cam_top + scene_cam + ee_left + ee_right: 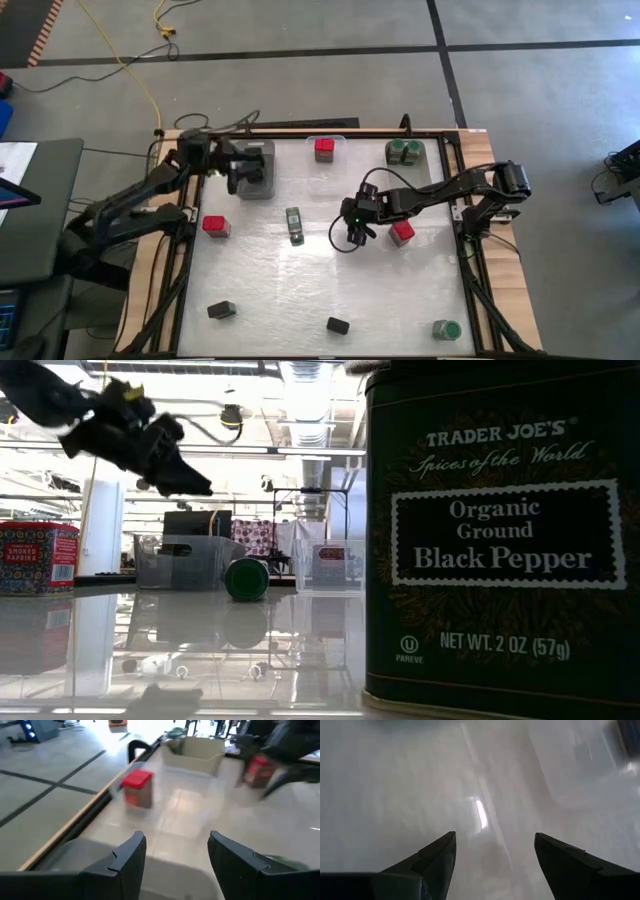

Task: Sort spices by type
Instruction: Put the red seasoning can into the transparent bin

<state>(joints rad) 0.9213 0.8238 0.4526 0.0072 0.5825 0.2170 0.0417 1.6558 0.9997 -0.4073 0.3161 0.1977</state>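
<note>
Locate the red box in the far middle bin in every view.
High view: red box, far edge, middle.
Low view: red box, centre background.
Left wrist: red box, left of centre.
Right wrist: not in it.
Landmark: green-jar bin beside it.

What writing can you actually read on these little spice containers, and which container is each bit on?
"TRADER JOE'S", "Spices of the World", "Organic Ground Black Pepper", "NET WT. 2 OZ (57g)": on the black pepper tin close to the low camera.
"SMOKED PAPRIKA": small print on the red tin in the same view; its other print is too small.
All other containers' labels: too small or blurred to read.
</note>
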